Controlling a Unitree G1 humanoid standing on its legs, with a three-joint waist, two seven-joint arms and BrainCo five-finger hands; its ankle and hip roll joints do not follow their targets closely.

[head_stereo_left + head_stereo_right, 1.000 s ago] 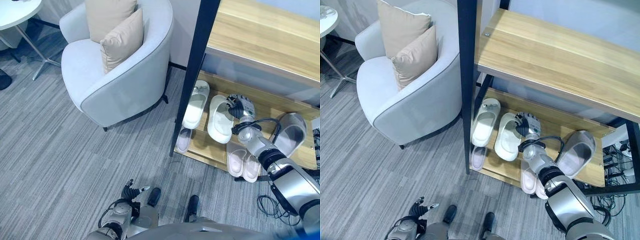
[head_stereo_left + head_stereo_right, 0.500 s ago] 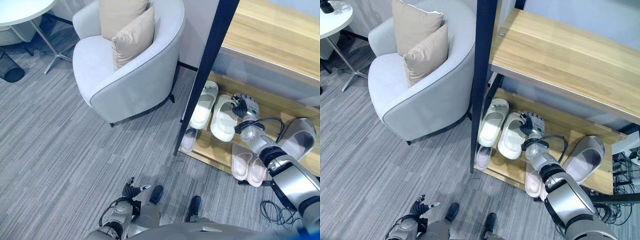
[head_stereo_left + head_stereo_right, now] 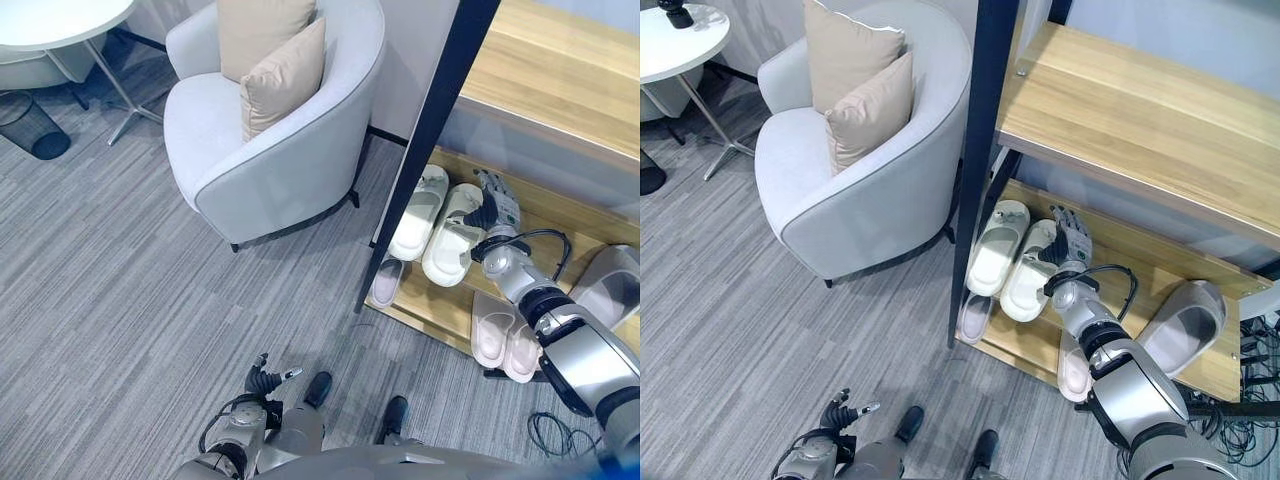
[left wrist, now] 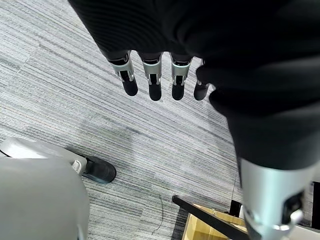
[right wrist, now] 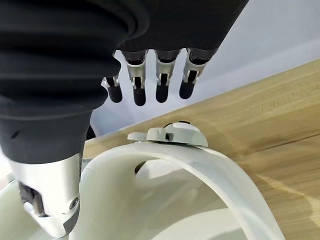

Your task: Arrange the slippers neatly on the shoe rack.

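Two white slippers (image 3: 1015, 262) sitting paired at shelf's left end (image 3: 1140, 240); right hand (image 3: 1071, 237) now opening, releasing; left hand (image 3: 266, 381) hanging relaxed.

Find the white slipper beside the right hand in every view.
Left eye view: slipper right of centre, just left of the right hand.
Right eye view: centre, second slipper from the black post.
Right wrist view: its strap arches across the lower half.
Left wrist view: faces carpet instead.
Shared landmark: the wooden shelf under it.
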